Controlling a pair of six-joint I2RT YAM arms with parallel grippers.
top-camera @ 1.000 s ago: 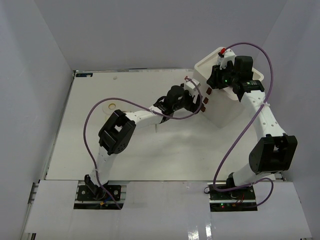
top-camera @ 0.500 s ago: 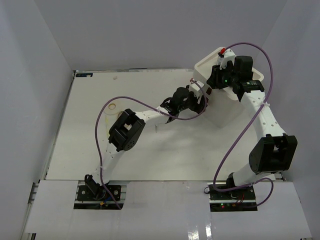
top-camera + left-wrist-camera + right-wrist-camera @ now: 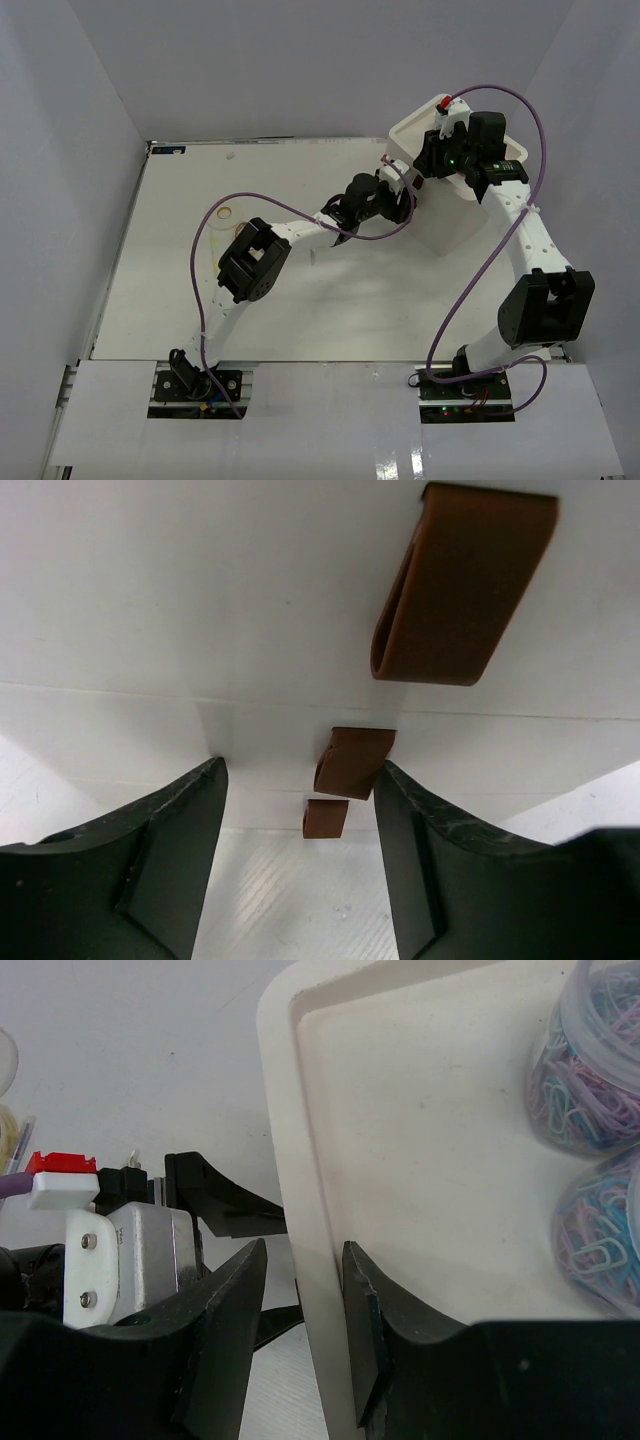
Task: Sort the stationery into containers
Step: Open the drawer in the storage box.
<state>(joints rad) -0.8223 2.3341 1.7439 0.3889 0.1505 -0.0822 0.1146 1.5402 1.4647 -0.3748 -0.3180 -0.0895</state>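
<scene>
The drawer box [image 3: 447,225] is white, with three red-brown strap handles set in one row down its front. Its middle handle [image 3: 355,762] is framed between the parted jaws of the left gripper [image 3: 300,770], closer to the right-hand finger, though whether the tips have reached it cannot be told. The box's tray rim [image 3: 290,1110] is pinched by the right gripper [image 3: 305,1250] beside two clear jars [image 3: 600,1060] of coloured paper clips, so the drawer pull is judged to fall to the nearer left arm.
</scene>
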